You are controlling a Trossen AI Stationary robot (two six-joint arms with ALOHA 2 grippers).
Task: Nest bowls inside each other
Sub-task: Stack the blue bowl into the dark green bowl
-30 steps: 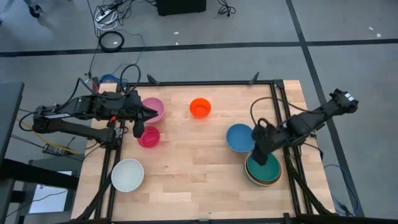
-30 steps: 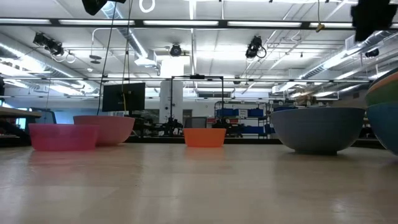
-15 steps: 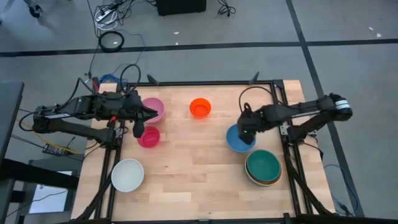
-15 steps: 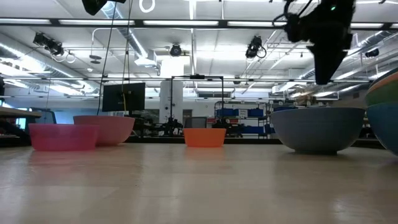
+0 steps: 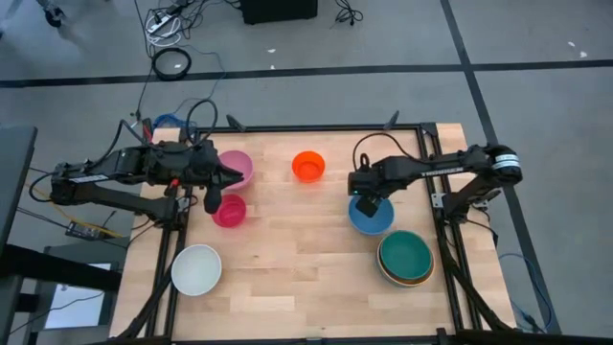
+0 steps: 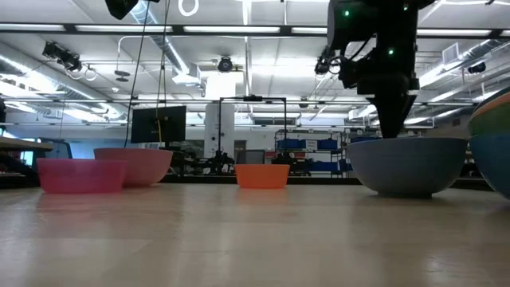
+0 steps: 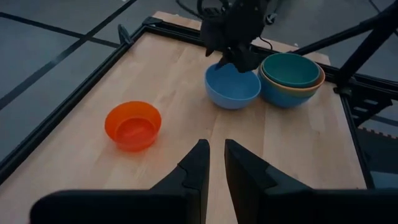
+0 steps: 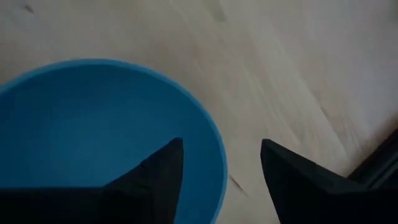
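From the high view, the right claw (image 5: pixel 368 203) hangs over the far rim of the blue bowl (image 5: pixel 375 218). Just beside it on the near side sits the stack with the teal bowl (image 5: pixel 406 255) on top, and the orange-red bowl (image 5: pixel 308 166) stands apart on the other side. The left claw (image 5: pixel 213 199) waits between the pink bowl (image 5: pixel 237 167) and the magenta-red bowl (image 5: pixel 230 210), with the white bowl (image 5: pixel 196 269) further along the counter (image 5: pixel 297 249). Its fingers stand nearly together, with only a thin gap, and hold nothing.

In the low view, the right claw (image 6: pixel 390 127) is directly above the blue bowl (image 6: pixel 406 165), close to its rim. If it descends too fast, I think it can push the rim and tip the bowl.

The left wrist view shows the same: the blue bowl (image 7: pixel 232 85) touches or almost touches the stack (image 7: pixel 292 78). A sideways push may knock the stack.

In the right wrist view, the fingers (image 8: pixel 155 171) are spread wide, one over the bowl's inside and one outside the rim (image 8: pixel 211 149). The wall is thin and smooth, so a shallow pinch can slip. If the claw closes off-centre, the bowl may slide on the counter instead of lifting.
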